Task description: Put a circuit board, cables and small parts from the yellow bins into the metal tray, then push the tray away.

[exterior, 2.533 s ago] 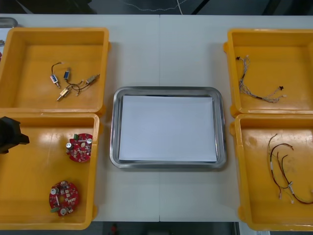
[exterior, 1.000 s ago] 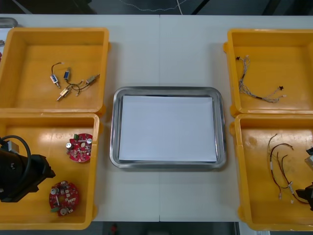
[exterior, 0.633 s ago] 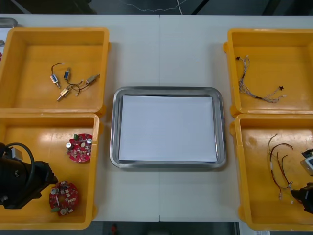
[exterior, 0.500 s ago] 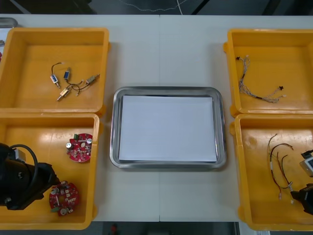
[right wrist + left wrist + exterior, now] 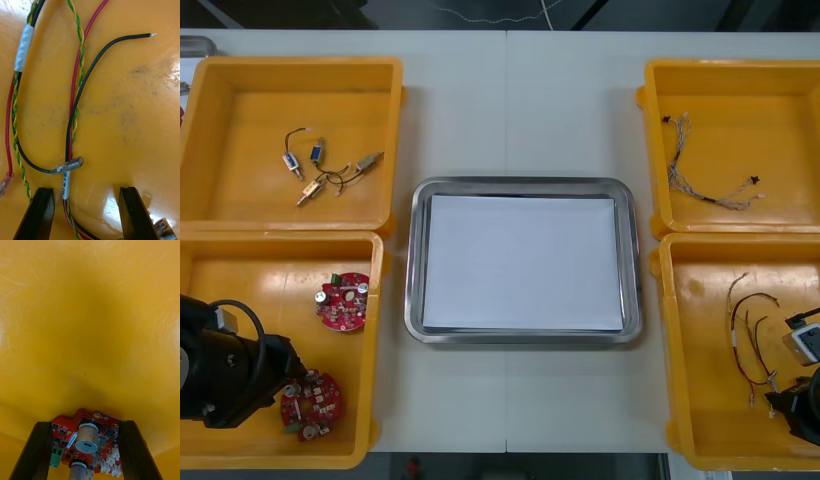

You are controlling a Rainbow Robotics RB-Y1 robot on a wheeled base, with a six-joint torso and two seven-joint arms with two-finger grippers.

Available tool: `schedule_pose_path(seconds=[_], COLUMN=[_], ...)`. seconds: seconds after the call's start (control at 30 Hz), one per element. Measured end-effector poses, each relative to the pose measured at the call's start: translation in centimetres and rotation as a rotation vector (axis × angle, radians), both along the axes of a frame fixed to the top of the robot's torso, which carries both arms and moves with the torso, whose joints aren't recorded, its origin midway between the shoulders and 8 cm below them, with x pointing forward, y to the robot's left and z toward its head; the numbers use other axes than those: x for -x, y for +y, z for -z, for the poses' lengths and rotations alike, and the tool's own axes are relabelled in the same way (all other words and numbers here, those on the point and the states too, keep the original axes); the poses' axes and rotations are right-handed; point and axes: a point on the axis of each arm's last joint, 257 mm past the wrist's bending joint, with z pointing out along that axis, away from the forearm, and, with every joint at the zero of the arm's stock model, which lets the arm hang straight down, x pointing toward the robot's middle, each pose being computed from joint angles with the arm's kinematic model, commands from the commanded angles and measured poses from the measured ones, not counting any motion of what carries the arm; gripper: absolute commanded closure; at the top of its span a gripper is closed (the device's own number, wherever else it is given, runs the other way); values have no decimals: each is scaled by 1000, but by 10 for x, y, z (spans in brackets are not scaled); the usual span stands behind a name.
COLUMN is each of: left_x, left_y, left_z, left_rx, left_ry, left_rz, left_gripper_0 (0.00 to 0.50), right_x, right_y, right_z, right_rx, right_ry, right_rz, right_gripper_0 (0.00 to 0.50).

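Nothing can be read. A white tag (image 5: 65, 184) on the cables (image 5: 75, 105), just beside the clear connector (image 5: 69, 165), bears illegible print, as does a sticker (image 5: 72, 440) on the circuit board (image 5: 108, 433).

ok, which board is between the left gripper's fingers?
The board nearer the robot, between the open fingers of the left gripper; the other board lies farther back, clear.

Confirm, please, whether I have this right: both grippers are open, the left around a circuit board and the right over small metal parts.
One thing is wrong: the right gripper is over cables instead, as the right wrist view shows. The rest stands: both grippers are open, the left gripper around a circuit board.
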Motion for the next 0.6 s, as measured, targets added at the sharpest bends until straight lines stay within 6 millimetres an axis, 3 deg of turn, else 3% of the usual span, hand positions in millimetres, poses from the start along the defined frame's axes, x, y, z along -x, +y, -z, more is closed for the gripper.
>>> schedule_pose_path(seconds=[0.07,0.1,0.17,0.2,0.6], left_x=[1,1,2,2,7], left_y=[0,0,-1,-2,-3], left_z=[1,2,3,4,9], left_rx=[-4,-6,-8,-8,-13], left_ry=[2,3,5,6,17], left_rz=[3,4,7,9,12], left_gripper_0=[0,0,0,0,0], right_x=[0,0,0,-1,-1], right_y=[0,0,0,0,0], right_z=[0,0,0,0,-1], right_rx=[0,1,1,1,1], right_ry=[-1,-1,-2,-3,-5], right_rz=[0,-1,-1,-1,-1], right_gripper_0=[0,44,476,500,500])
